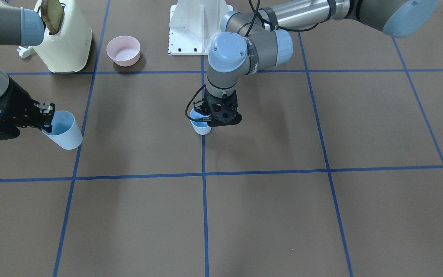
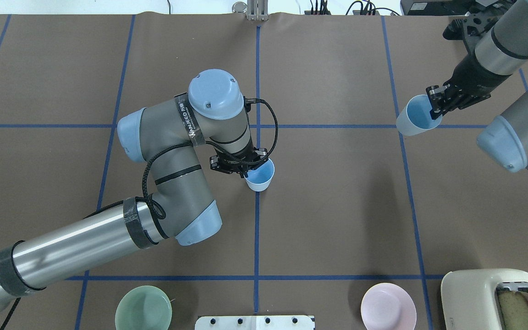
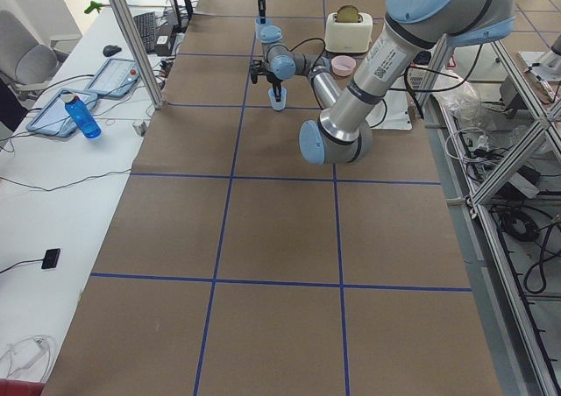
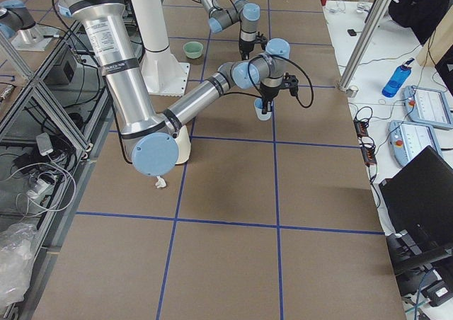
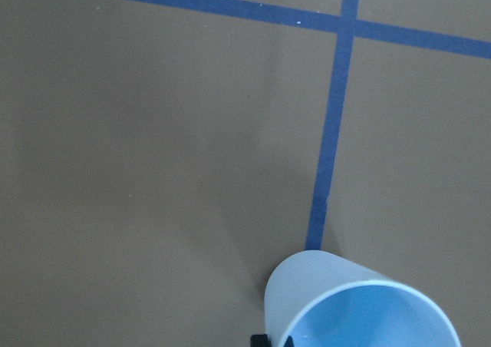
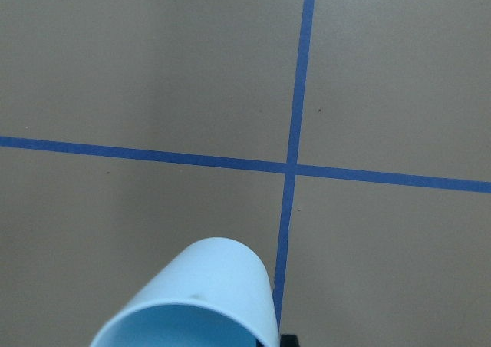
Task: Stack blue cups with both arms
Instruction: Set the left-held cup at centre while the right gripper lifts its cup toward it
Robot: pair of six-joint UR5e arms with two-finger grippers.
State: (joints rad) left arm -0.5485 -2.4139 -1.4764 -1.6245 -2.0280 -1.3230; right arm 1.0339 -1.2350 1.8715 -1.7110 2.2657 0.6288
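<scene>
My left gripper [image 2: 247, 172] is shut on the rim of a blue cup [image 2: 260, 175]. It holds the cup upright over the centre tape line, and I cannot tell whether the cup touches the table. The front view shows this gripper [image 1: 207, 118] and cup [image 1: 201, 127], and the left wrist view shows the cup [image 5: 360, 301]. My right gripper [image 2: 434, 103] is shut on the rim of the second blue cup [image 2: 413, 120] and holds it upright above the table, far to the right. This gripper [image 1: 49, 115] and cup [image 1: 64, 131] also show in the front view, and the cup [image 6: 199, 293] in the right wrist view.
A cream toaster [image 2: 493, 298] with bread stands at the near right corner. A pink bowl [image 2: 387, 307] and a mint-green bowl [image 2: 143, 309] flank the white mounting base [image 2: 255, 322]. The table [image 2: 337, 206] is brown with a blue tape grid.
</scene>
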